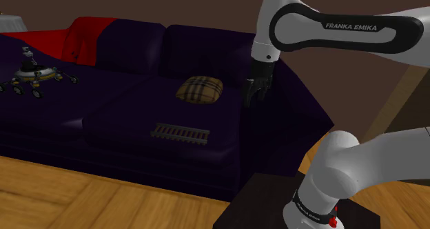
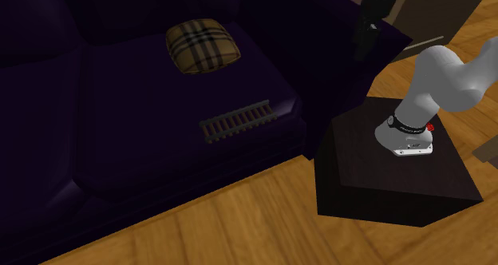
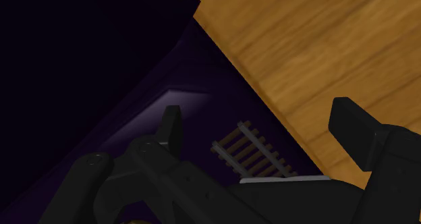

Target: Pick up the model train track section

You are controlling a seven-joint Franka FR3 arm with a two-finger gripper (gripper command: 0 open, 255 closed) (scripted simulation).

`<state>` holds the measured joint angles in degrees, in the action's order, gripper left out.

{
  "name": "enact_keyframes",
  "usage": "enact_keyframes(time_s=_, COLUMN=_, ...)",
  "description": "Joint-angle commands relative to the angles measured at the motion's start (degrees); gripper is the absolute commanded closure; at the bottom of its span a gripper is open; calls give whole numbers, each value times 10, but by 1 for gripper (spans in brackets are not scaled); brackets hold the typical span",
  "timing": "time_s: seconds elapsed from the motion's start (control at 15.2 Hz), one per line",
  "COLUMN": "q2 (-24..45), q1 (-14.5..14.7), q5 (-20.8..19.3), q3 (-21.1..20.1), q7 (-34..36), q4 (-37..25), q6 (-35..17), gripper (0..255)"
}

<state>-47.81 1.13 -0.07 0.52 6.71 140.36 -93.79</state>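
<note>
Gripper (image 1: 256, 90) hangs with its fingers pointing down over the near end of a dark purple sofa (image 1: 124, 117), by the armrest. In the wrist view its two black fingers (image 3: 172, 125) stand wide apart and clasp nothing. The model train track section (image 1: 180, 132), a short grey ladder of rails and sleepers, lies flat on the seat cushion near the front edge. In the shoulder view it sits at eight o'clock from the gripper, well apart from it. In the second exterior view the track (image 2: 236, 120) is again at eight o'clock from the gripper (image 2: 365, 36). Between the open fingers in the wrist view the track (image 3: 253, 152) shows farther off, touching neither. A tan plaid cushion (image 1: 200, 90) rests at one o'clock from the track in the shoulder view. A wheeled toy rover (image 1: 34, 76) stands far off toward ten o'clock. Wooden floor (image 2: 239, 215) runs along the sofa's front.
</note>
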Motion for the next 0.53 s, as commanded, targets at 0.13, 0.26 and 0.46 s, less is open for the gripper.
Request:
enact_keyframes(time_s=0.13, q2=34, q1=4, q5=-5, q3=18, q7=-32, q4=4, q6=-37, gripper=0)
enact_keyframes(time_s=0.26, q2=71, q1=9, q5=-9, q3=36, q7=-63, q4=3, q6=-72, gripper=0)
enact_keyframes(time_s=0.46, q2=131, q1=17, q5=-10, q3=61, q7=-111, q4=-5, q6=-123, gripper=0)
